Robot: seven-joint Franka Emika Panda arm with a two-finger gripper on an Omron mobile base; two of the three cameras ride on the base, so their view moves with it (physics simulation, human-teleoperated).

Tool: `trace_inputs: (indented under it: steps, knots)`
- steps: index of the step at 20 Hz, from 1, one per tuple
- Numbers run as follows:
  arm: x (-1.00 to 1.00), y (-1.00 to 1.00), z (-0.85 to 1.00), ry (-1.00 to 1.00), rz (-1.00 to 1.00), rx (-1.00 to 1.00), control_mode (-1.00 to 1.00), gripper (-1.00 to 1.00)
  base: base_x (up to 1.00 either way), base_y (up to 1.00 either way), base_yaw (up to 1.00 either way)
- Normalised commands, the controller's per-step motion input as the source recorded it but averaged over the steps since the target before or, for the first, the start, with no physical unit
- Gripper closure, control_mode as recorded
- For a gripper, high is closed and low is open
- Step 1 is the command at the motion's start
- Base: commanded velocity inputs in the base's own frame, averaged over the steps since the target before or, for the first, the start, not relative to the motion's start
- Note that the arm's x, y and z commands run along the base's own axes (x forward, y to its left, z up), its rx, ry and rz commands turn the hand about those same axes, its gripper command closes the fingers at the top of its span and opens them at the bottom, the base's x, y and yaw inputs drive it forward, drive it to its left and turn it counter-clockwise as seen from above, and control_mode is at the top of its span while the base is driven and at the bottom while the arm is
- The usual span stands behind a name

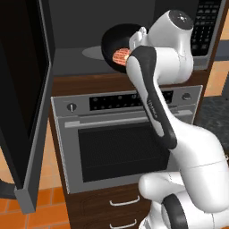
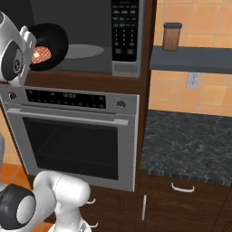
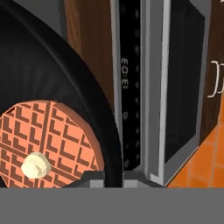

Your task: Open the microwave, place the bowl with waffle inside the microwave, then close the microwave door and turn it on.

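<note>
One microwave, cavity open, grey floor with the round turntable inside; keypad strip at 3 o'clock of the cavity. One microwave door swung wide open at 9 o'clock of the left base view. One oven directly below the microwave, door shut. One dark stone worktop at 3 o'clock of the oven, one shelf above it carrying one brown jar. One bowl, black, tilted, held up at the cavity mouth over the front edge of the microwave floor. Bowl holds one waffle, pale dot at its 7 o'clock in hand view. Tool at the bowl rim at 3 o'clock; fingertips showing, it's pinching the rim.
</note>
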Motion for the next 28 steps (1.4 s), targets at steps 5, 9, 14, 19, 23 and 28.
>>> trace_inputs:
  steps: [5,9,14,19,23,28]
  knots:
    - [1.0,0.0,0.0,0.0,0.0,-0.04,-1.0,1.0,0.0,0.0,0.0]
    - [1.0,0.0,0.0,0.0,0.0,-0.01,-1.0,1.0,0.0,0.0,0.0]
    - [1.0,0.0,-0.08,0.0,0.0,0.0,-1.0,1.0,0.0,0.0,0.0]
    - [1.0,0.0,-0.1,0.0,0.0,0.0,-1.0,1.0,0.0,0.0,0.0]
    - [0.95,0.0,0.0,0.0,0.0,0.0,-1.0,1.0,0.0,0.0,0.0]
    - [0.88,0.0,-0.07,0.0,0.0,0.0,-1.0,1.0,0.0,0.0,0.0]
